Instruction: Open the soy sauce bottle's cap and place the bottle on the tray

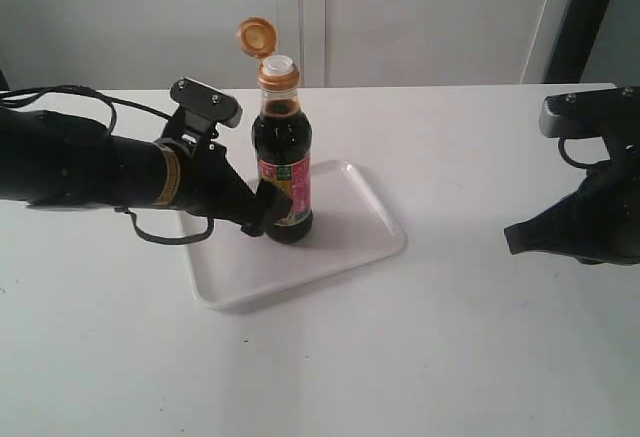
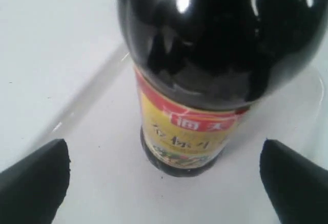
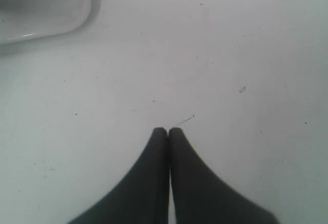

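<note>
The soy sauce bottle (image 1: pixel 282 162) stands upright on the white tray (image 1: pixel 350 242), dark liquid inside and a red-pink and yellow label low on its body. Its orange-brown cap (image 1: pixel 255 34) is flipped open on the hinge, and the white spout (image 1: pixel 278 63) is bare. My left gripper (image 1: pixel 262 207) is open just in front of the bottle's base, its fingers apart on either side and not touching the bottle (image 2: pixel 205 70). My right gripper (image 1: pixel 515 237) hangs shut over the table at the right, its fingers pressed together (image 3: pixel 168 130), holding nothing.
The tray's rounded corner (image 3: pixel 61 14) shows at the edge of the right wrist view. The white table (image 1: pixel 450 337) ends at a pale wall behind, with a dark post (image 1: pixel 580 17) at the back right.
</note>
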